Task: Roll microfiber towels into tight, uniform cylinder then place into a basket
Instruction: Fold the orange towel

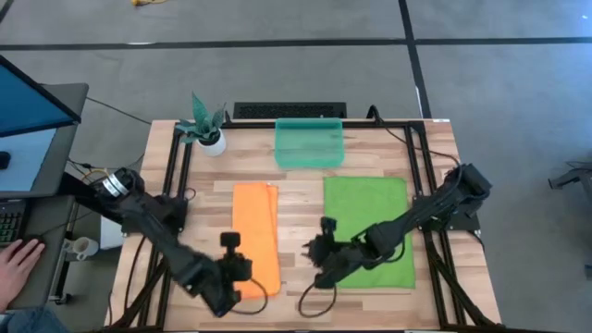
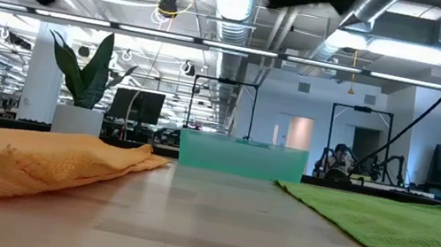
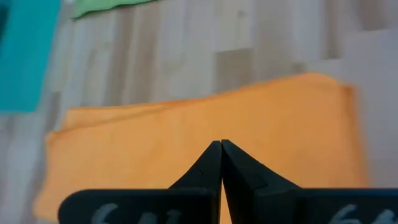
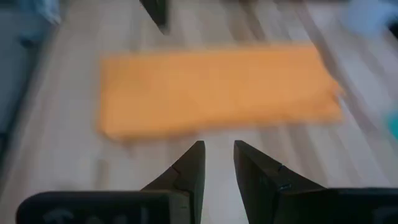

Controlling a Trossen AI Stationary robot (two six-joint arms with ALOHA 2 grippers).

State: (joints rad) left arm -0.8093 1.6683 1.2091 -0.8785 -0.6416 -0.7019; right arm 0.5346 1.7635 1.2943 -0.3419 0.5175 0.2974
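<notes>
On the counter point(image 1: 301, 190), with the basket point(image 1: 310, 143) taken as landmark, 2 towels lie nearer the robot than it: the orange towel point(image 1: 255, 236) to the left-arm side, folded into a long strip, and the green towel point(image 1: 368, 227) directly in front of it and reaching past it on the right-arm side, spread flat as a square. Neither is rolled, and the basket appears empty, so the task stands at its start. The strip runs lengthwise away from the basket, probably so that a roll begun at its far end travels toward the basket.

Left end effector point(image 1: 231, 268): at the orange strip's end farthest from the basket, fingers together. The left wrist view shows the closed tips over the cloth; whether they pinch its edge cannot be told. Closed fingers there would suit tucking the first turn.

Right end effector point(image 1: 314, 252): between the 2 towels, far from the basket, fingers apart with nothing between them. The right wrist view faces the orange strip across bare wood, so this arm appears placed to assist with that towel rather than the green 1.

A potted plant point(image 1: 205, 125) stands beside the basket on the left-arm side, clear of the work. A person's hand point(image 1: 18, 264) rests off the counter, beyond the left arm.
</notes>
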